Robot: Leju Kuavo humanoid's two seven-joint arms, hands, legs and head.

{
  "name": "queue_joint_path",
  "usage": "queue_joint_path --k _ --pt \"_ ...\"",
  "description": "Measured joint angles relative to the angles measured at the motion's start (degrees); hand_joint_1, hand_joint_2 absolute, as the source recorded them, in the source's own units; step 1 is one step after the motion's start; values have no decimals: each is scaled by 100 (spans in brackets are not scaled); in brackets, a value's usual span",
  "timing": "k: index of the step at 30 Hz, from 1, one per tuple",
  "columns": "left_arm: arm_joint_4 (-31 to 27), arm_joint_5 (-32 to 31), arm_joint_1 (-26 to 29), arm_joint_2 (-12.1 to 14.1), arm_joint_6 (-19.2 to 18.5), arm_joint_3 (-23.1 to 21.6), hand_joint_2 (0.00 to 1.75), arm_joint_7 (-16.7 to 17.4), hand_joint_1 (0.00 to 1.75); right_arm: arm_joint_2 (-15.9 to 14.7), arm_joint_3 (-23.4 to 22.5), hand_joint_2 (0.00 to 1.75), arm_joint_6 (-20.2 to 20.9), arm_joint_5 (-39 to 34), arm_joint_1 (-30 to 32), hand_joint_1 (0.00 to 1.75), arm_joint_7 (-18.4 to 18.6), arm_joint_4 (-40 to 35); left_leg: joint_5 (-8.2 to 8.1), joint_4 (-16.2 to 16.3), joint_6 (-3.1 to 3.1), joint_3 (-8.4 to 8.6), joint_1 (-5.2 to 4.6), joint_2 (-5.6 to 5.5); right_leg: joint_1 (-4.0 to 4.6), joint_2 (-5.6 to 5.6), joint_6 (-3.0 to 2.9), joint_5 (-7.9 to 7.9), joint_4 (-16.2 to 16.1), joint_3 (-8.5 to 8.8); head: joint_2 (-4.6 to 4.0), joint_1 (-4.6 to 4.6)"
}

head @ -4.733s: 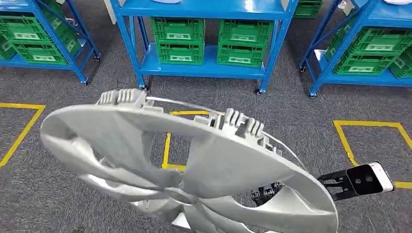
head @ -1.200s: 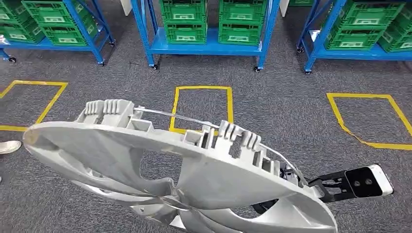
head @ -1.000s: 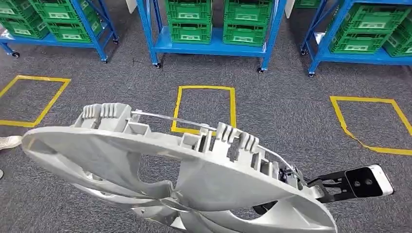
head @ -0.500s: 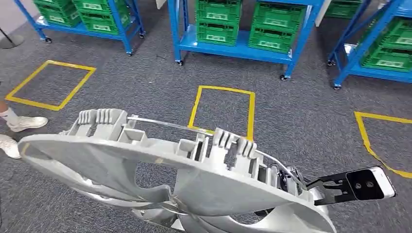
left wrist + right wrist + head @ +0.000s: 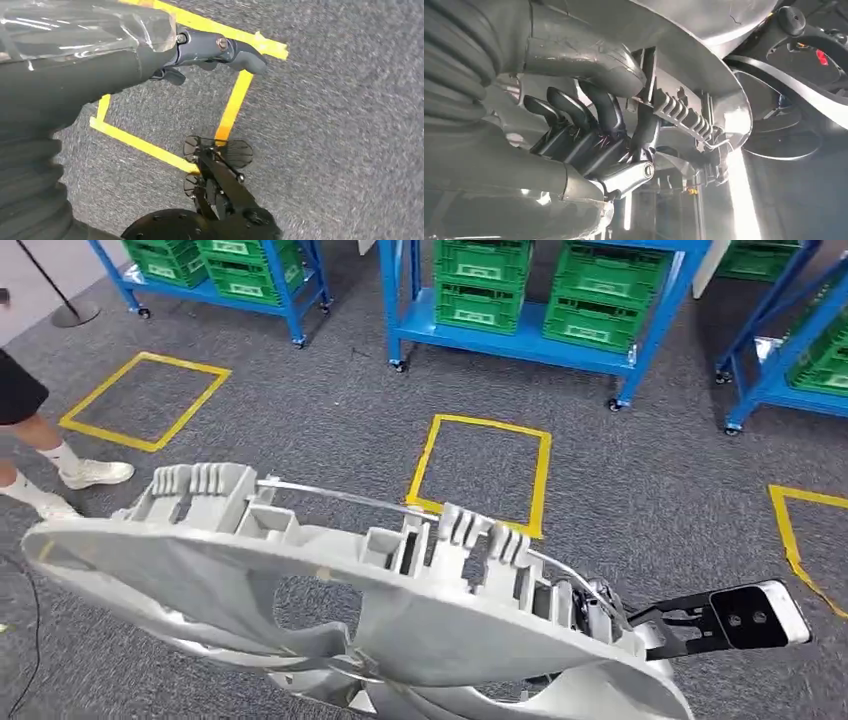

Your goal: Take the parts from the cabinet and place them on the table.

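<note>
The robot carries a large silver wheel cover (image 5: 330,610) low in front of its body, above the grey carpet floor (image 5: 330,430). The cover is tilted, with its clip tabs standing up along the far rim and a thin wire ring running between them.

In the right wrist view the right hand (image 5: 594,135) grips the rim of the wheel cover (image 5: 694,65) — the thick thumb lies on one side of the ribbed edge, and the dark fingers (image 5: 569,117) curl around the other side.

In the left wrist view the left hand (image 5: 200,52) holds nothing. A dark finger reaches out over the carpet and a yellow tape line (image 5: 232,107); how the other fingers lie I cannot tell.

On the floor beyond the cover there are yellow tape squares (image 5: 485,475). Further away stand blue shelving racks (image 5: 520,335) on wheels, holding green crates (image 5: 590,290). At the left edge of the head view a person's legs (image 5: 35,445) are seen, in white socks and light shoes — they stand near one tape square.
</note>
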Motion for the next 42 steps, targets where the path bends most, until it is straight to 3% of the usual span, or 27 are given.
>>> queue_joint_path --k 1,2,6,7,8,10,11,12,13,15,16,17,21,23,24,26,27,28,30,31,32,36,37,38,39,41,42 --pt "0 -9 -6 0 0 0 175 -4 0 4 2 175 0 2 -1 173 -4 0 106 -480 44 269 -28 282 15 -47 11 -8 -2 21 0 0" --pt "0 -26 -28 2 -4 2 175 -9 0 2 0 175 0 11 2 173 -15 -2 43 -552 71 288 -97 330 73 -87 52 -33 8 18 0 4" --pt "-2 -76 -28 -2 -9 63 175 -26 0 11 11 175 11 22 -6 173 -81 -2 98 -620 206 315 -97 48 66 -285 159 -65 -35 83 0 11" --pt "-2 -98 -29 -11 -9 74 175 -31 0 7 13 175 15 22 -14 173 -87 0 133 -662 231 347 -61 -24 39 10 165 -135 81 30 0 29" --pt "-4 -122 -40 -9 -9 87 175 -35 0 7 15 175 26 26 -16 173 -96 -2 160 -665 272 348 -49 -67 25 225 122 -301 366 -90 0 37" --pt "-7 -133 -57 -13 -17 107 175 -37 0 -11 4 175 42 26 11 173 -101 2 178 -663 298 323 -60 -228 23 380 65 -680 1323 -546 0 66" --pt "-7 -138 -62 -18 -17 112 175 -39 0 -11 7 175 42 28 14 173 -103 4 180 -661 302 313 -67 -316 23 400 72 -806 1739 -764 0 68" --pt "-7 -157 -61 -22 -17 122 175 -44 0 -11 11 175 42 28 15 173 -103 7 181 -659 302 314 -69 -406 21 404 109 -798 1873 -856 0 63" --pt "-7 -168 -61 -22 -17 138 175 -46 0 -15 13 175 42 28 14 173 -103 7 182 -655 301 319 -68 -497 18 409 162 -673 1680 -794 0 68" --pt "-7 -177 -61 -26 -15 157 175 -48 0 -15 15 175 42 33 11 173 -103 7 179 -635 292 335 -64 -671 -1 480 263 -227 698 -354 0 68" --pt "-7 -190 -67 -33 -7 160 175 -57 0 -15 18 175 42 35 7 173 -103 7 171 -611 279 324 -61 -747 -21 692 281 -28 148 -104 0 68" --pt "-7 -214 -76 -42 2 168 175 -66 0 -15 17 175 39 39 9 173 -109 7 160 -582 232 298 -93 -817 18 836 180 4 61 -79 0 63" --pt "-15 -300 -82 -66 33 254 175 -92 0 -11 26 175 37 61 -18 173 -133 2 194 -596 98 211 -52 -1003 34 618 -12 65 10 -47 0 66" --pt "-28 -330 -108 -77 61 273 175 -116 0 4 28 175 37 81 -32 173 -146 0 -21 -274 36 57 -79 -413 -1 490 -74 68 -14 -27 0 22" --pt "-28 -367 -136 -76 68 278 175 -116 0 2 31 175 37 87 -27 173 -155 2 -255 150 1 -150 -48 -257 9 419 -84 62 -14 -24 0 13" --pt "-28 -387 -192 -83 83 282 175 -127 0 0 31 175 39 90 -27 173 -166 2 -629 1085 -47 -622 1 -188 20 256 -94 53 -11 -31 0 13" --pt "-28 -420 -201 -87 94 282 175 -129 0 0 31 175 42 92 -26 173 -168 2 -649 1300 -63 -735 17 -178 20 178 -96 49 -11 -30 0 13" --pt "-28 -444 -201 -87 114 286 175 -129 0 0 33 175 46 101 -27 173 -170 2 -540 1209 -72 -697 32 -159 20 106 -96 44 -11 -26 0 13" --pt "-28 -481 -206 -83 136 306 175 -129 0 2 33 175 55 109 -30 173 -179 2 -102 316 -64 -233 46 -70 19 -19 -75 30 -11 -11 0 13" --pt "-28 -487 -209 -81 138 315 175 -129 0 2 33 175 57 116 -30 173 -179 2 88 -230 -48 86 37 105 20 -72 -54 14 -11 9 0 13" --pt "-28 -489 -234 -81 140 319 175 -129 0 4 33 175 57 118 -31 173 -179 0 76 -572 -11 261 -8 437 57 -123 -24 -6 -7 30 0 11" --pt "-28 -555 -246 -83 138 337 175 -142 0 4 39 175 57 129 -40 173 -181 0 98 -566 100 211 -65 158 61 -367 103 -44 -49 91 0 31" --pt "-31 -561 -242 -83 138 347 175 -142 0 7 39 175 57 127 -42 173 -186 -4 164 -647 170 318 4 63 45 -319 141 -87 -13 74 0 35" --pt "-31 -573 -239 -87 138 350 175 -155 0 4 46 175 57 131 -48 173 -184 -2 175 -671 187 328 -4 -2 28 7 126 -199 154 27 0 66" --pt "-31 -601 -254 -85 142 350 175 -166 0 2 46 175 46 135 -40 173 -186 -15 198 -668 223 322 -5 -70 17 232 81 -387 540 -145 0 69" --pt "-31 -654 -256 -87 131 345 175 -192 0 2 39 175 18 171 14 173 -177 -39 200 -665 236 305 -17 -262 20 394 31 -779 1569 -660 0 90" --pt "-28 -667 -246 -87 127 345 175 -195 0 11 50 175 7 184 32 173 -173 -46 200 -664 236 304 -21 -356 19 409 50 -841 1879 -835 0 87"
